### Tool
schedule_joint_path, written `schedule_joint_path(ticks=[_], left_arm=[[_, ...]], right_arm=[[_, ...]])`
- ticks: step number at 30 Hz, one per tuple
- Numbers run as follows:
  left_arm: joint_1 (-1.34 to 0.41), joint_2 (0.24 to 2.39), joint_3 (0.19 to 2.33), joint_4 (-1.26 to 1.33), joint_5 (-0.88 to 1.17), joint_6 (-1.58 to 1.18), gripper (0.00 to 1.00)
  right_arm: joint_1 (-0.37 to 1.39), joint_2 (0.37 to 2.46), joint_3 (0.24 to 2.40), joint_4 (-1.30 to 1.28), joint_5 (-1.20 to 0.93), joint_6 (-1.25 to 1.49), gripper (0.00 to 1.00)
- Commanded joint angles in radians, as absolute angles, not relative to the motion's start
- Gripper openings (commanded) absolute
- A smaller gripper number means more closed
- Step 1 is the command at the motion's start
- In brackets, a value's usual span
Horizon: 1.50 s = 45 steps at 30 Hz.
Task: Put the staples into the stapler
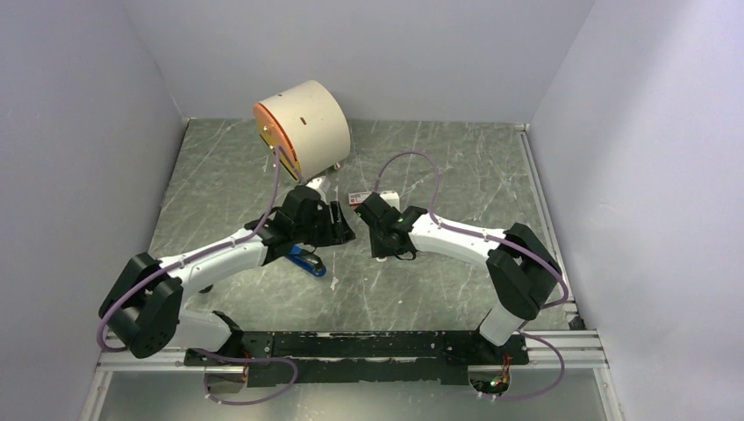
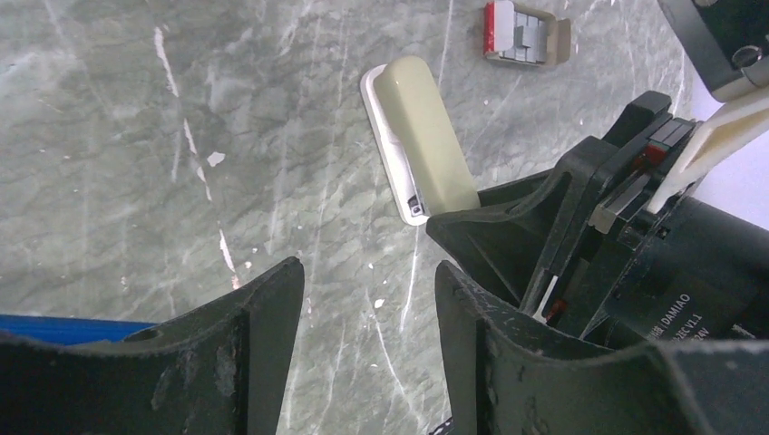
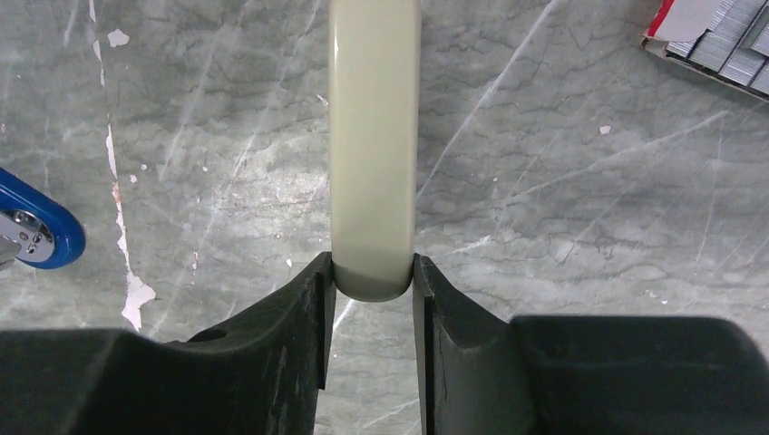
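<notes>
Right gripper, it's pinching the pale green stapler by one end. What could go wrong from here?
1. The right gripper grips only the rounded end of the pale green stapler, so it might slip or swivel out.
2. That is not the blue stapler, which lies off to the side; staples could end up in the wrong one.
3. The open left gripper hovers close by, so the arms might collide.

One blue stapler [image 1: 309, 261], one grey-green stapler [image 3: 374, 136], one staple box [image 2: 526, 32], one drum [image 1: 307, 118].
</notes>
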<state>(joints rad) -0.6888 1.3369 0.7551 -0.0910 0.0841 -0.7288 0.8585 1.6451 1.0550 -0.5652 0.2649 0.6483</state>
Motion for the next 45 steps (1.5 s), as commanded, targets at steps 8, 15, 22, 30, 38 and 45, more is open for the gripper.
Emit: schedule_joint_path(ticks=[8, 15, 22, 30, 38, 45], left_arm=[[-0.738, 1.432, 0.715, 0.079, 0.158, -0.737, 0.59], [-0.785, 1.535, 0.689, 0.211, 0.146, -0.809, 0.56], [-0.811, 1.607, 0.696, 0.316, 0.172, -0.856, 0.58], [-0.82, 1.673, 0.703, 0.37, 0.206, -0.864, 0.52], [-0.832, 1.708, 0.724, 0.371, 0.193, -0.836, 0.44], [-0.84, 1.73, 0.712, 0.393, 0.155, -0.826, 0.42]], right_arm=[[0.83, 1.56, 1.003, -0.467, 0.258, 0.731, 0.2], [0.776, 1.479, 0.918, -0.385, 0.184, 0.807, 0.18], [0.707, 1.436, 0.837, -0.304, 0.06, 0.842, 0.17], [0.657, 1.409, 0.797, -0.255, -0.041, 0.851, 0.17], [0.642, 1.405, 0.781, -0.235, -0.092, 0.846, 0.17], [0.64, 1.41, 0.769, -0.218, -0.123, 0.838, 0.17]])
